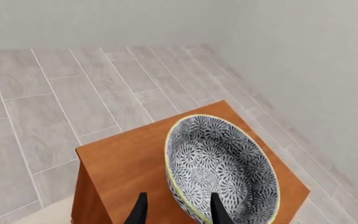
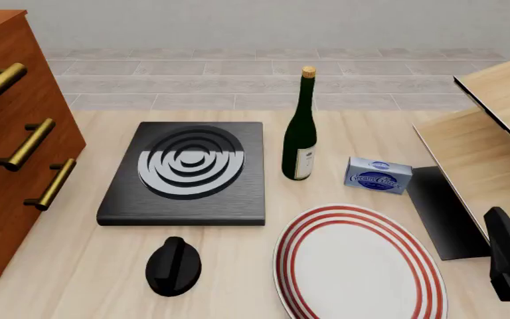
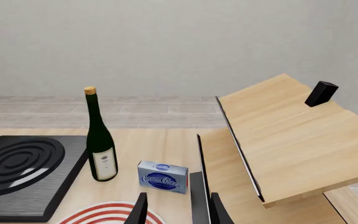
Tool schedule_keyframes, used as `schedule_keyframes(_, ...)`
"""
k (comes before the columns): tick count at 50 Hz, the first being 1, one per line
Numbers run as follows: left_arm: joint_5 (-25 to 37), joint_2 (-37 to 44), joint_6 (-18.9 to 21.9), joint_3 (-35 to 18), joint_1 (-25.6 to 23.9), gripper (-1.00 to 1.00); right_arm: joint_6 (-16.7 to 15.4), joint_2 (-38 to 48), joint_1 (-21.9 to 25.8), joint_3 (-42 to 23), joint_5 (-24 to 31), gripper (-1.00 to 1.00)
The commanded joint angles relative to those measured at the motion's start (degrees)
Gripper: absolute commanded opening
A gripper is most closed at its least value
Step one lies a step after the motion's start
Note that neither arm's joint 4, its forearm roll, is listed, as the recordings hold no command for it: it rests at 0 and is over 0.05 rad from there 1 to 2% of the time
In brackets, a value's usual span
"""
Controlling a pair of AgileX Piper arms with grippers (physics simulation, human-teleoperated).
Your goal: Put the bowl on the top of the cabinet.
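Note:
The floral grey-blue bowl [image 1: 219, 168] with its cream rim rests on the top of the reddish-brown cabinet [image 1: 123, 163], seen in the left wrist view. My left gripper [image 1: 179, 212] is open, and its two dark fingers straddle the bowl's near rim. In the front view only the cabinet's front with brass handles [image 2: 16, 153] shows at the far left; the bowl and the left gripper are out of that view. My right gripper [image 3: 177, 212] is open and empty, low at the table's right side near the pale boards.
On the table are a black hob [image 2: 184, 173], a green wine bottle [image 2: 299, 133], a blue cream cheese box [image 2: 377, 175], a large white plate with red rings [image 2: 357, 262] and a small black knob-like object [image 2: 173, 266]. Pale wood boards [image 2: 494, 133] stand at the right.

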Motion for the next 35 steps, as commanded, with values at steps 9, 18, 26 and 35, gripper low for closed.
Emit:
schedule_keyframes(9,2.32,-5.18,-0.51,-1.1,-2.26,1.0,0.0,0.02,0.02,0.0,0.0,1.0)
schedule_keyframes(18,3.11,-7.17,-0.53,-1.46,-2.73,1.0,-0.01,0.0,0.0,0.0,0.0,1.0)
schedule_keyframes(26,3.4,-7.85,-0.26,-1.68,-2.7,1.0,-0.01,0.0,0.0,0.0,0.0,1.0)
schedule_keyframes(35,3.6,-9.6,0.17,-1.08,-3.67,1.0,0.0,0.01,0.0,0.0,0.0,1.0)
